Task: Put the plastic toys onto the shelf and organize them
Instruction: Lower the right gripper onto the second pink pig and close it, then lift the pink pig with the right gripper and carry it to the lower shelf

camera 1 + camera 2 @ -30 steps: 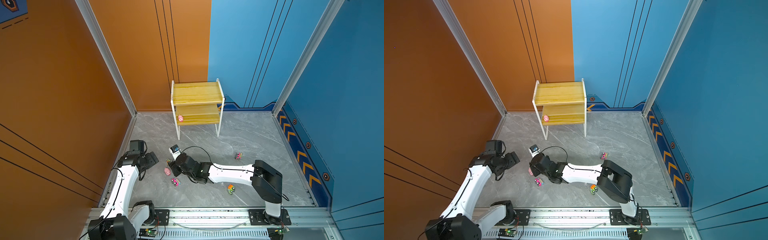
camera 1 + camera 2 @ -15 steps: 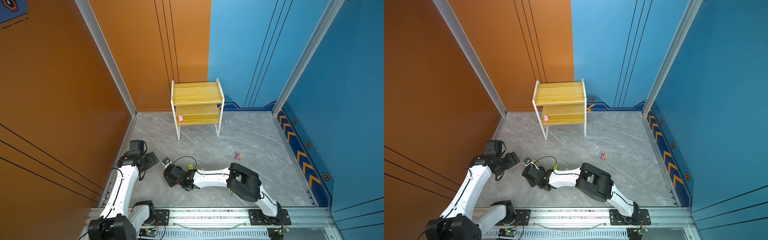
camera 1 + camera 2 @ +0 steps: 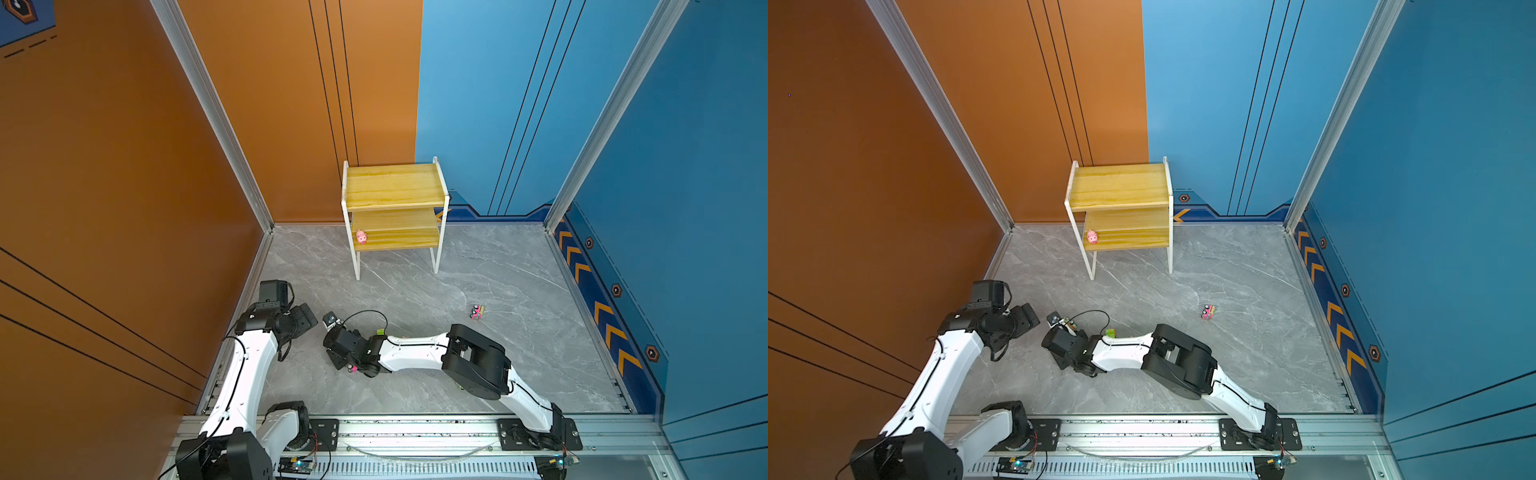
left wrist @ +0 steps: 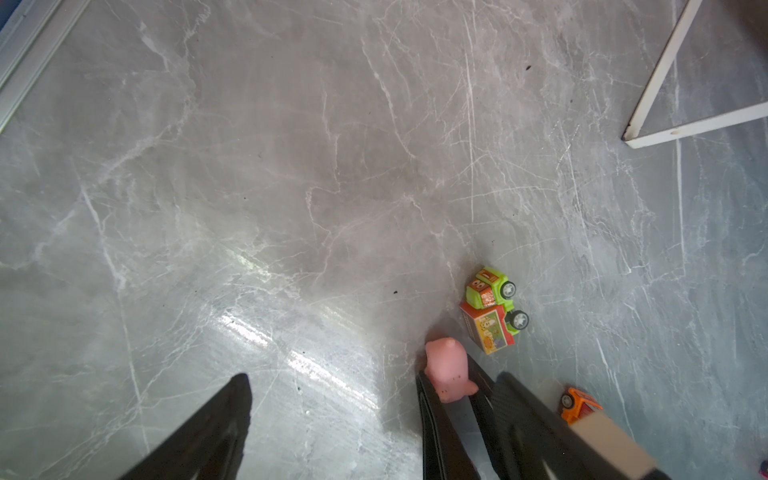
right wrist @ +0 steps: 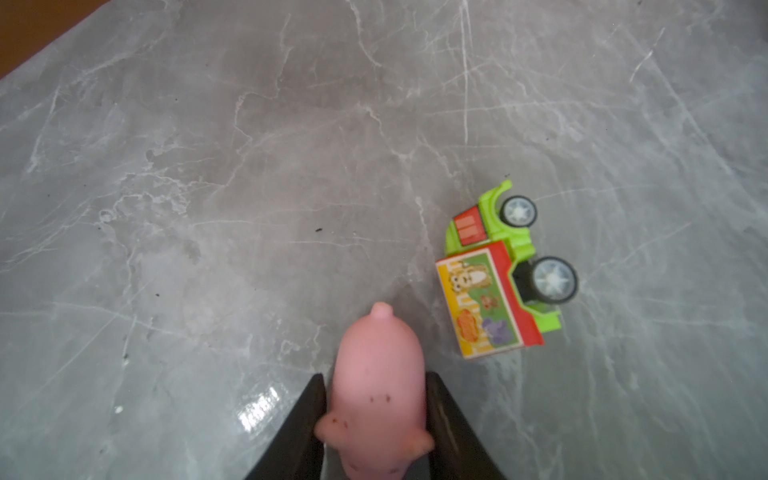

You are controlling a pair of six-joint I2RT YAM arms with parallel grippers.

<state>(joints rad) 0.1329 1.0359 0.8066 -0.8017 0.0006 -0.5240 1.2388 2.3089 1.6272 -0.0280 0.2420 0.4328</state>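
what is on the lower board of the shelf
One pink pig sits on the lower board, near its front corner on the left in both top views. Nothing else shows. The top board covers the rear part.

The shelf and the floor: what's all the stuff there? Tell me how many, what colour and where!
floor: one, grey marble, under everything.
shelf: one, yellow boards with a white frame, at the back wall.
shelf pig: one, pink, left end of the lower board.
held pig: one, pink, in the robot's grip.
green truck: one, green with a red box, on its side beside the held pig.
orange car: one, orange, on the floor, partly hidden.
pink cars: two, pink, one alone on the floor, one by the right gripper, partly hidden.
left gripper: one, black, open, empty.
right gripper: one, black, shut on the held pig.
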